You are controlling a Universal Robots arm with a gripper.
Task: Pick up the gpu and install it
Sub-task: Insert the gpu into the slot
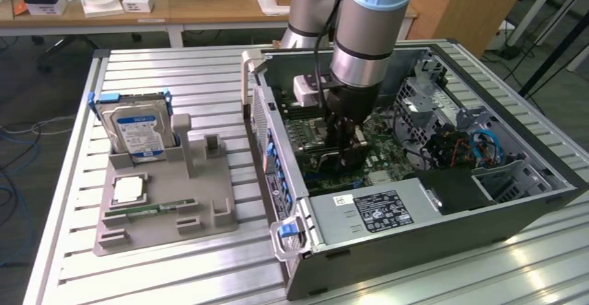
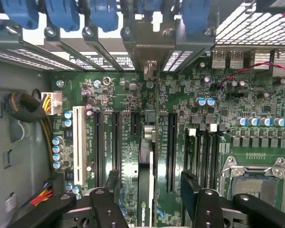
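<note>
The gpu (image 2: 145, 156) stands edge-on in a motherboard (image 2: 228, 109) slot, a thin dark card seen from above. Its silver bracket (image 2: 149, 47) sits against the case's rear slot openings. My gripper (image 2: 151, 176) is open, with one black finger (image 2: 113, 180) on each side of the card and a gap showing between each finger and the card. In the exterior view the gripper (image 1: 352, 154) reaches straight down into the open computer case (image 1: 552, 181), over the motherboard (image 1: 304, 132).
Blue slot latches (image 2: 61, 14) line the case's rear edge. The CPU socket (image 2: 256, 180) and cables (image 2: 23, 107) flank the gripper. At the exterior view's left a grey holder (image 1: 165, 215) carries a hard drive (image 1: 138, 129), a CPU (image 1: 129, 189) and a memory stick (image 1: 152, 210).
</note>
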